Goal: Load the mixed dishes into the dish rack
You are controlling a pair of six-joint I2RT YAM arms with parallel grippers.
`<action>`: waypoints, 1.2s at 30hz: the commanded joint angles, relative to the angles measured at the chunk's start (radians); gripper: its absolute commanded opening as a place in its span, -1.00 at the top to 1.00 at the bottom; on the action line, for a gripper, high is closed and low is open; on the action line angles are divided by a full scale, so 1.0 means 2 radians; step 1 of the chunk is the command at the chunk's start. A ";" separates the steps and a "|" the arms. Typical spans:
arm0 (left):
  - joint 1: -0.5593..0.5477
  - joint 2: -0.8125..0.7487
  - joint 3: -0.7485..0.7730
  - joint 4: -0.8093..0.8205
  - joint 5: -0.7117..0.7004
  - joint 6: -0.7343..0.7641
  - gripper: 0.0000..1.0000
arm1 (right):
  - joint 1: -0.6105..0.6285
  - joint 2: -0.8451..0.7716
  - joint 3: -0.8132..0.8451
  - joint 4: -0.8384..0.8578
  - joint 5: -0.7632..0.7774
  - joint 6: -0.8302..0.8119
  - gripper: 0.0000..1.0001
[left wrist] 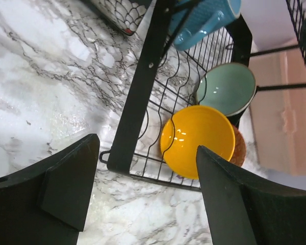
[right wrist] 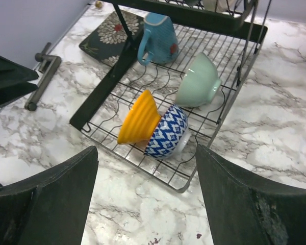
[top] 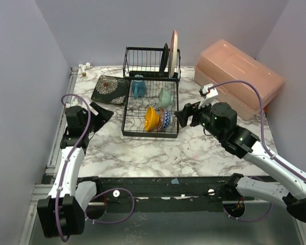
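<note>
The black wire dish rack holds an orange bowl, a blue-and-white patterned bowl, a mint-green bowl and a blue-handled mug. A beige-pink plate and a black round plate stand upright in its rear section. The black square patterned plate lies on the table left of the rack. My left gripper is open and empty, left of the rack's front corner. My right gripper is open and empty, right of the rack, facing the patterned bowl.
The big pink plastic box stands at the back right, behind my right arm. A small white object lies in the back left corner. A metal rail runs along the table's left edge.
</note>
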 commanded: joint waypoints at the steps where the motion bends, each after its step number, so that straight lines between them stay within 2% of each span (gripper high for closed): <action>1: 0.056 0.057 0.011 0.041 0.092 -0.113 -0.52 | 0.000 -0.025 -0.029 0.025 0.043 0.007 -0.60; 4: 0.062 0.120 0.044 0.012 0.081 -0.149 -0.51 | -0.001 -0.034 -0.040 0.027 0.050 0.000 -0.60; 7: 0.062 0.170 0.052 0.023 0.057 -0.198 -0.51 | -0.001 -0.041 -0.045 0.027 0.052 -0.002 -0.60; 10: 0.062 0.217 0.041 0.077 0.031 -0.253 -0.52 | -0.001 -0.050 -0.049 0.028 0.050 -0.001 -0.60; 14: 0.057 0.272 0.012 0.209 -0.002 -0.309 -0.51 | -0.001 -0.058 -0.054 0.030 0.050 0.000 -0.60; 17: 0.054 0.321 0.015 0.252 -0.038 -0.324 -0.51 | -0.001 -0.061 -0.059 0.035 0.051 0.001 -0.60; 22: 0.045 0.384 0.023 0.320 -0.058 -0.357 -0.48 | -0.001 -0.058 -0.059 0.036 0.054 0.000 -0.60; 29: 0.005 0.416 0.050 0.359 -0.159 -0.359 -0.45 | -0.001 -0.046 -0.056 0.039 0.055 -0.002 -0.60; 36: -0.021 0.446 0.090 0.330 -0.203 -0.391 -0.42 | -0.001 -0.052 -0.053 0.039 0.062 -0.005 -0.60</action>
